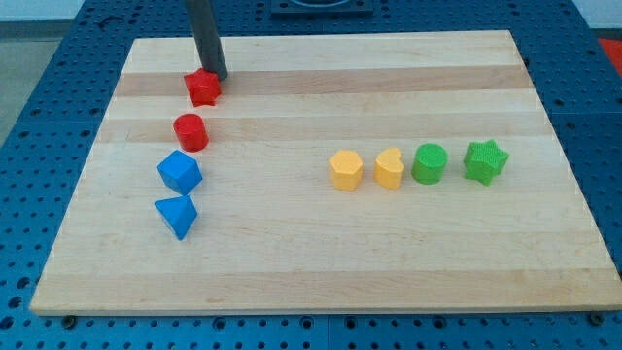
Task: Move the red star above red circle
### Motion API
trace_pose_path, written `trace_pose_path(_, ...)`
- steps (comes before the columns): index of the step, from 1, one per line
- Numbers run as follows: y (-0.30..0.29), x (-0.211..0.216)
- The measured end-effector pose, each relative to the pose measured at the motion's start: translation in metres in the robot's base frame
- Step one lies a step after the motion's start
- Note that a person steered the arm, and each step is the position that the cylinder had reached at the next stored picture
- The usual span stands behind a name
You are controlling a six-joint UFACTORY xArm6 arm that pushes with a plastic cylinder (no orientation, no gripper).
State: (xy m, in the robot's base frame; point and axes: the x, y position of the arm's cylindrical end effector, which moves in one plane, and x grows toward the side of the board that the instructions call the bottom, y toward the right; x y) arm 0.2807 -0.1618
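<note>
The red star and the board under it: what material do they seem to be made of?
Red star: probably plastic, matte, with uniform colour and soft edges. Board: light wood, smooth, with visible grain and joined planks. My tip touches the star's upper right side.

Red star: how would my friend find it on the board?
Look at the wooden board's left side, at the column of four blocks. The red star tops it, touching my tip. The red circle below is round; the star has points.
</note>
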Motion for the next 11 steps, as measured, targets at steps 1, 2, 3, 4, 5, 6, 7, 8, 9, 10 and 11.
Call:
trace_pose_path(1, -0.003, -0.011)
trace_pose_path(2, -0.007, -0.019)
trace_pose_path(3, -0.021, -0.012)
trace_pose_path(4, -0.047, -0.006)
trace_pose_path(5, -0.048, 0.001)
trace_pose_path(6, -0.046, 0.012)
trace_pose_path(7, -0.044, 0.017)
trace_pose_path(8, -0.036, 0.019)
trace_pose_path(9, -0.030, 0.020)
trace_pose_path(10, -0.032, 0.010)
trace_pose_path(11, -0.028, -0.008)
